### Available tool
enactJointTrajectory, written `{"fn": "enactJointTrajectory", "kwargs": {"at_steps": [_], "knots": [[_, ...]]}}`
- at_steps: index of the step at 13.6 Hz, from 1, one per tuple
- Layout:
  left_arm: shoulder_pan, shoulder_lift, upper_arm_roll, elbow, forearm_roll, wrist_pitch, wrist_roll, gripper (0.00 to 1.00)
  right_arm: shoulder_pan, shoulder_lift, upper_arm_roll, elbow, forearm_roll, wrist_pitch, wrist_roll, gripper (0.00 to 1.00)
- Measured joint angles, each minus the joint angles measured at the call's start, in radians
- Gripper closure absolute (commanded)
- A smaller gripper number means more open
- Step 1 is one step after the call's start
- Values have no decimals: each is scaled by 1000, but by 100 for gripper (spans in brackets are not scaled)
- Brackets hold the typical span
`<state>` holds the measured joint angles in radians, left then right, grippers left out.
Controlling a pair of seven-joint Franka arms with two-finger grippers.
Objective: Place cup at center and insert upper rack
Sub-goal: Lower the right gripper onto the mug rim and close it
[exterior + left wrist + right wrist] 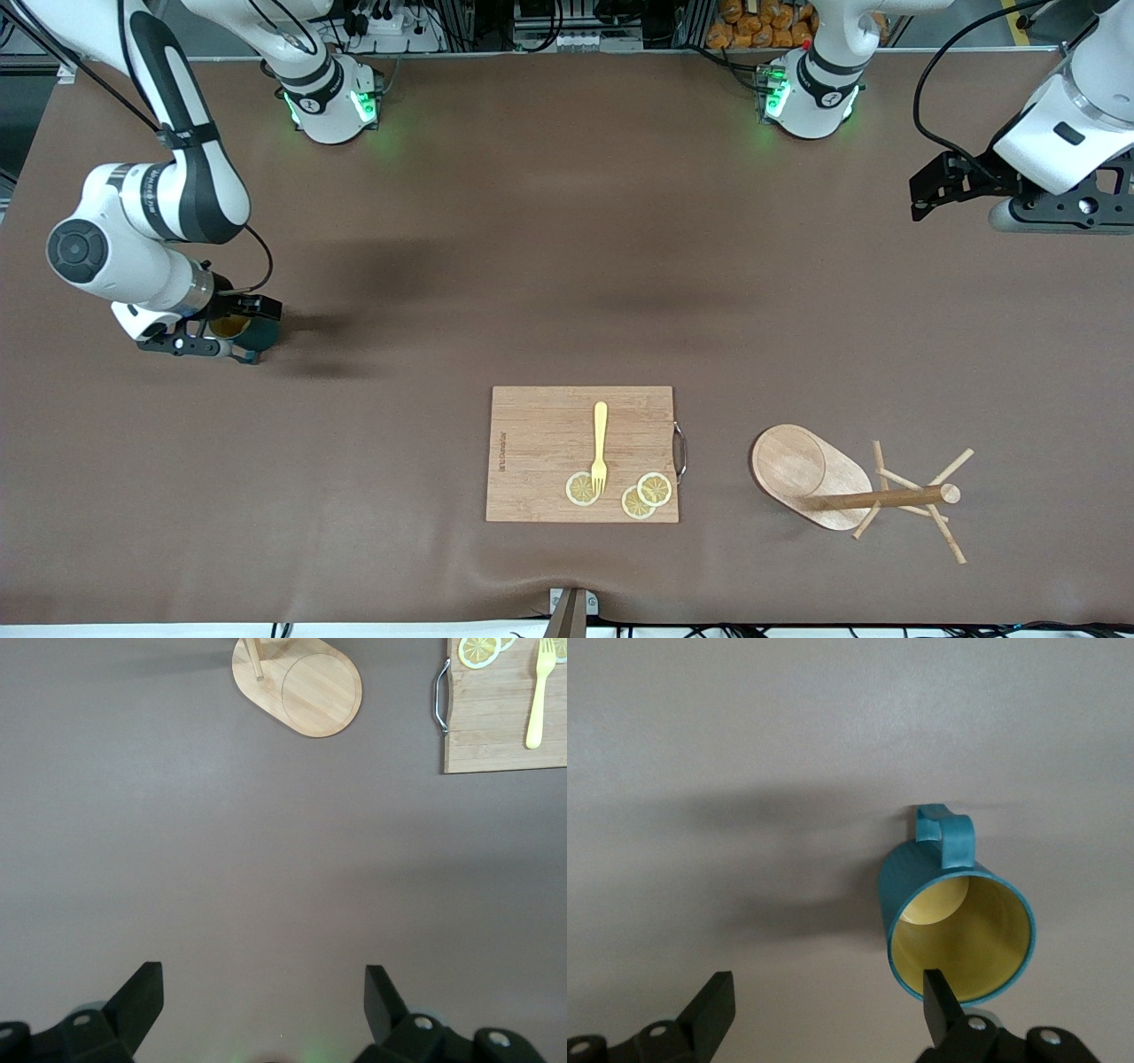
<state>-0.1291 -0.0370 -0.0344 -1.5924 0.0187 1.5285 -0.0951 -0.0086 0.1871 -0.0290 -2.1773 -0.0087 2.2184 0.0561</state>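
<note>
Cup [252, 332] stands upright on the brown counter [532, 266] near the edge at the right arm's end, with the right gripper [221, 341] above it. The rack [850, 487] stands upright near the front edge toward the left arm's end, beside a cutting board [532, 443] carrying a yellow fork [600, 446] and lemon slices [640, 494]. The left gripper [948, 182] waits in the air over the left arm's end of the counter.

From the left wrist, its fingers [142, 997] are spread wide over bare counter.

From the right wrist, the fingers [939, 1001] are spread apart, one finger above the rim of the cup's [957, 921] yellow mouth, the other off to the side; not clamped.
</note>
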Motion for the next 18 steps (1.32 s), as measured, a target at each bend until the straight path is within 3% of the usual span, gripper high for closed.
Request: {"fn": "enactJointTrajectory", "kwargs": {"at_steps": [2, 4, 6, 10, 14, 16, 18], "knots": [[0, 0, -15, 0, 0, 0, -1, 0, -5, 4, -1, -10, -12, 16, -8, 15], [0, 0, -23, 0, 0, 0, -3, 0, -14, 18, -1, -15, -16, 41, -18, 33], [2, 0, -23, 0, 0, -1, -3, 0, -31, 42, -2, -17, -17, 64, -36, 36], [5, 0, -23, -8, 0, -2, -3, 0, -53, 100, -2, -19, -17, 111, -48, 55], [7, 3, -23, -13, 0, -2, -3, 0, -53, 113, -1, -21, -17, 119, -48, 79], [9, 3, -23, -13, 0, -2, -3, 0, -53, 113, -1, -22, -17, 119, -48, 96], [9, 3, -23, -14, 0, -2, -3, 0, -53, 113, -1, -22, -17, 119, -48, 100]]}}
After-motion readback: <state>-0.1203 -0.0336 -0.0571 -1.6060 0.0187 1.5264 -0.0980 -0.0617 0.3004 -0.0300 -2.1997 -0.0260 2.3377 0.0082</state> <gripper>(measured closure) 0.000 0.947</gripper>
